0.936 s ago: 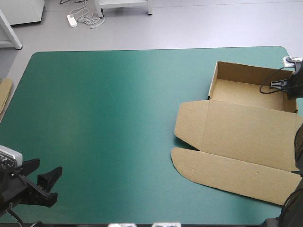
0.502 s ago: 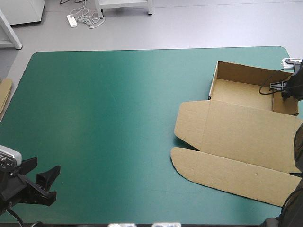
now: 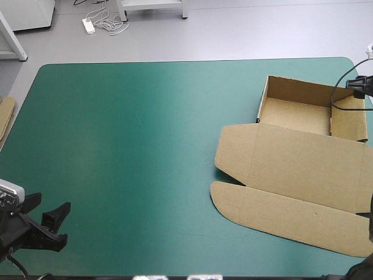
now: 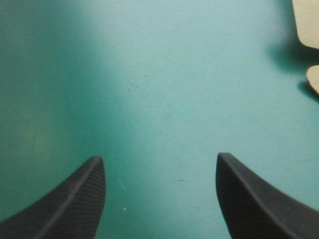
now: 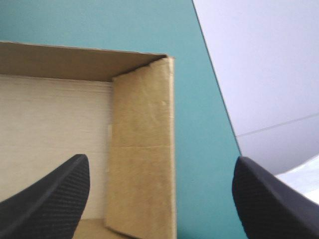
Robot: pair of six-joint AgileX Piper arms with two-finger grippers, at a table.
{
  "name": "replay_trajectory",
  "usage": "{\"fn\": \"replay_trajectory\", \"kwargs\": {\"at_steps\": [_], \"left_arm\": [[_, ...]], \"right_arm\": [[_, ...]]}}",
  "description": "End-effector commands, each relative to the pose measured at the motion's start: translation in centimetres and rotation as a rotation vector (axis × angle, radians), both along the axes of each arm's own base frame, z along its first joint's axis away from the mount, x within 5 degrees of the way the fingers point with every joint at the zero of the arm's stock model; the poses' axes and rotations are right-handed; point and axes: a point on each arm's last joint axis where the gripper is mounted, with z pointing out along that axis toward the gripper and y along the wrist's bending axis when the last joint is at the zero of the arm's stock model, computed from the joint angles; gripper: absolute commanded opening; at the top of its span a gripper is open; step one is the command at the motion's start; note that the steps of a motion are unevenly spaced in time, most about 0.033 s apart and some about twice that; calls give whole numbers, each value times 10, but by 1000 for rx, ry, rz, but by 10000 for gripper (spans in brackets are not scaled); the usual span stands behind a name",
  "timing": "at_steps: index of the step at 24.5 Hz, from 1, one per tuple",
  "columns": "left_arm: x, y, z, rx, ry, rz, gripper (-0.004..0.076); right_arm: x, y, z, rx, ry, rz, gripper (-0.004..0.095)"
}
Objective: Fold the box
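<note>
Grey floor (image 3: 262,29) lies beyond the teal-green table (image 3: 145,146), bearing white furniture legs (image 3: 122,11) and a power strip (image 3: 88,24)

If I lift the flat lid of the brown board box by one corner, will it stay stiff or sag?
The brown board box looks thin, so its flat lid would probably bend at the visible creases rather than sag. The open tray is empty, so likely light: a push may slide the whole box over the teal-green cover.
</note>
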Motion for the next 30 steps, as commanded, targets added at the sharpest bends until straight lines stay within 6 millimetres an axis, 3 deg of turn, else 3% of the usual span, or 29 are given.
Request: {"fn": "replay_trajectory", "kwargs": {"at_steps": [1, 3, 6, 10, 11, 13, 15, 19, 30], "left_arm": [[2, 5, 6, 45, -31, 38, 457], [4, 9, 7, 67, -45, 74, 448], [7, 18, 10, 128, -93, 151, 405], [11, 20, 17, 147, -188, 166, 405], [12, 20, 18, 146, -197, 165, 405], [12, 20, 19, 126, -209, 171, 405], [11, 20, 19, 114, -212, 179, 405], [7, 17, 5, 49, -236, 148, 405], [18, -3, -50, -44, -253, 21, 405]], "right_arm": [[-39, 26, 58, 59, -186, 90, 711], [-53, 41, 73, 117, -230, 162, 668], [-92, 83, 102, 100, -326, 343, 525], [-158, 140, 119, 92, -509, 535, 516], [-168, 145, 119, 98, -530, 558, 516], [-207, 161, 102, 124, -579, 649, 513], [-232, 165, 80, 142, -607, 693, 512], [-268, 162, 31, 138, -631, 742, 483], [-303, 158, -41, 148, -567, 800, 332]]}}
